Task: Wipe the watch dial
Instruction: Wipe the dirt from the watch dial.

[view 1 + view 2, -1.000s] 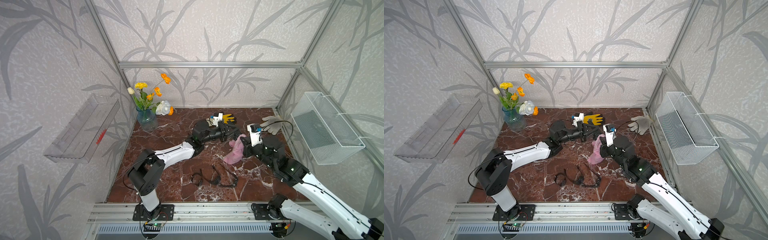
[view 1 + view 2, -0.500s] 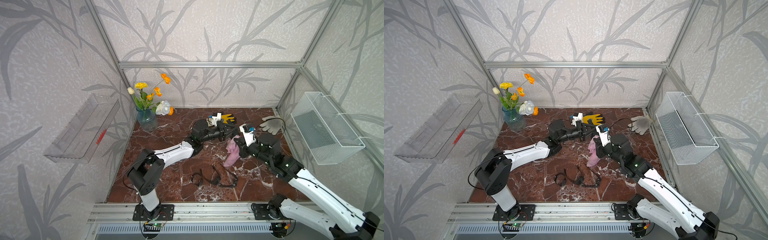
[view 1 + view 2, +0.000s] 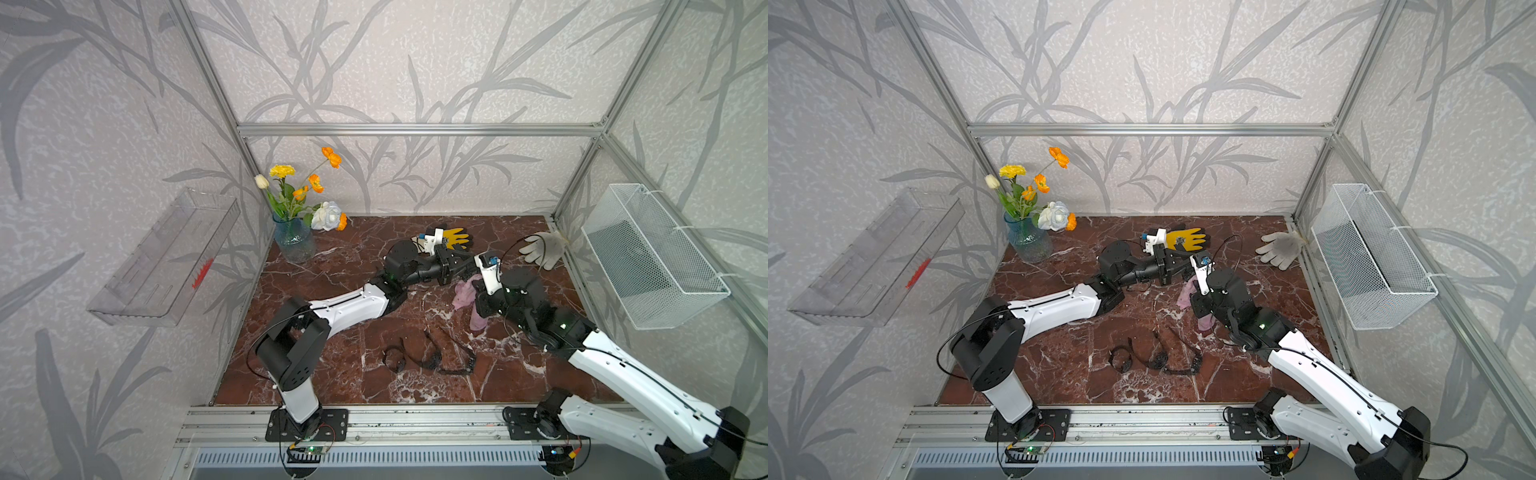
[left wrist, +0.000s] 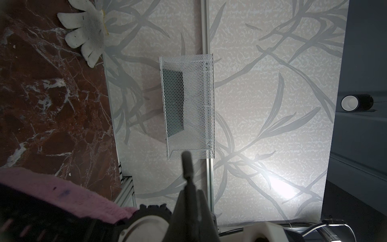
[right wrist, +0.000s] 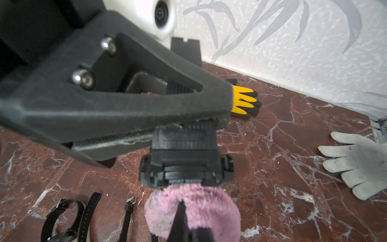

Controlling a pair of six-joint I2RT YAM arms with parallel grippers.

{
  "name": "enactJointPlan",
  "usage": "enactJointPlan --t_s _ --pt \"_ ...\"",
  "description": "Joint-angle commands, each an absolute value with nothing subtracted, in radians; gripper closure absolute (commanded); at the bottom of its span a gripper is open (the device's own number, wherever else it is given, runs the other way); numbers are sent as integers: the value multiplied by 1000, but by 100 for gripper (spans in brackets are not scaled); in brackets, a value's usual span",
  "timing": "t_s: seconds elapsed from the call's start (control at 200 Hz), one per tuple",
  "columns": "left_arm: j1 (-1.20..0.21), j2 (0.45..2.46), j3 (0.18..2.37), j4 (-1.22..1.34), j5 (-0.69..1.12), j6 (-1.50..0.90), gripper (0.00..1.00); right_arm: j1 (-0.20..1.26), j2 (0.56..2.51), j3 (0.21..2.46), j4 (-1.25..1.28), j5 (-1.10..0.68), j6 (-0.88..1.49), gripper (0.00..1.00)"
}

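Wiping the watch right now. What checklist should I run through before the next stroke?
1. Left end effector shut on the strap of the watch: ok.
2. Right end effector shut on the pink cloth: ok.
3. Cloth against the watch case: ok, they meet in the right wrist view.
4. Dial fully under the cloth: cannot tell, it is hidden.
5. Spare watches lie apart from the cloth: ok.

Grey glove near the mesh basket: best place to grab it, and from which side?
Likely the fingers of the grey glove, pinched from above, coming from the open table: it lies flat, fingers spread inward, cuff against the side wall near the mesh basket.
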State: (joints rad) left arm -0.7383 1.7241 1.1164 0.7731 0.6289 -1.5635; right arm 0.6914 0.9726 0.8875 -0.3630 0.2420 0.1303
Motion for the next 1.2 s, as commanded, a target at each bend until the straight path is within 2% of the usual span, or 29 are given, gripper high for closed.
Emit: enactJointPlan --t_s 0.0,0.425,0.63,0.705,0.775,1.025,1.195 --pt "-767 1698 1125 828 711 -1572 100 681 948 923 -268 349 147 100" --pt "-767 1705 1129 833 715 -1572 100 680 830 847 -45 199 162 100" --pt "-767 1707 1132 835 716 -1576 100 680 867 846 -40 -97 131 100" --pt "-767 1705 1132 835 716 -1578 100 680 887 850 -68 -148 129 100" --pt "-767 1701 1129 837 716 -1578 100 680 899 853 -139 -98 127 100" --pt "-767 1689 1121 822 716 -1567 100 651 899 834 -340 272 174 100" --pt "-766 1676 1106 807 713 -1558 100 528 895 851 -372 281 252 100"
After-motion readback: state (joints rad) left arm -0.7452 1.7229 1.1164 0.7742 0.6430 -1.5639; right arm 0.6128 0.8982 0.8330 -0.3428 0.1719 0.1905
